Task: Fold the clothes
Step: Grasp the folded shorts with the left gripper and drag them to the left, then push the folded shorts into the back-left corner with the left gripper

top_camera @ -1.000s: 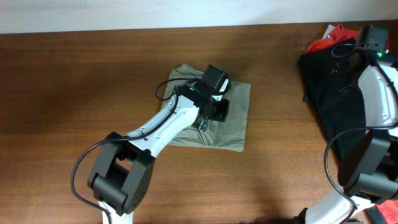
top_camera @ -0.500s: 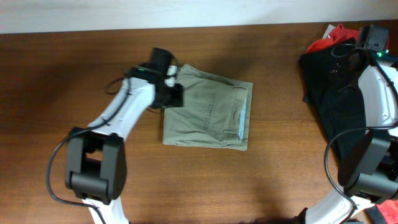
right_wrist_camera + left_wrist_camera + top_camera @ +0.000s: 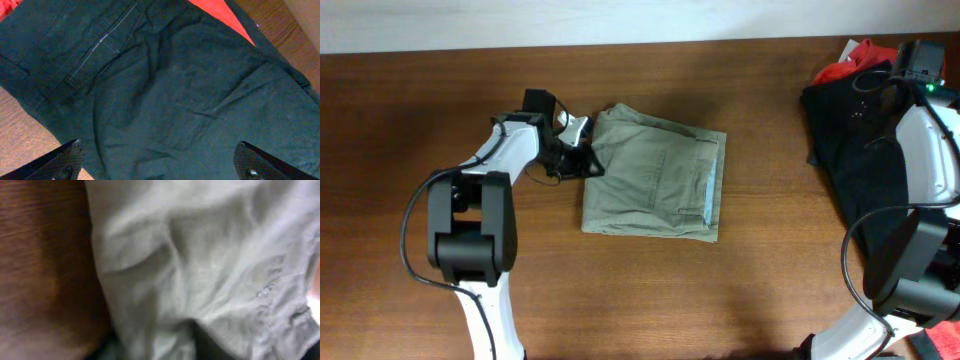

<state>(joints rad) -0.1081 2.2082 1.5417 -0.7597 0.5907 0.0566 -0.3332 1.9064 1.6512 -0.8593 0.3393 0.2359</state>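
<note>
My left pincer is parked right at the left edge of the khaki shorts, which lie folded into a tidy rectangle mid-table. I reckon I'm at that edge to square up or nudge the fold, since this one looks about finished. The wrist view is just blurry khaki cloth, so honestly I can't tell if the fingers are pinching the hem or apart.

My right pincer hangs over the black garment at the far right with its fingers spread wide and nothing in them. A red cloth pokes out behind. That pile's probably next.
</note>
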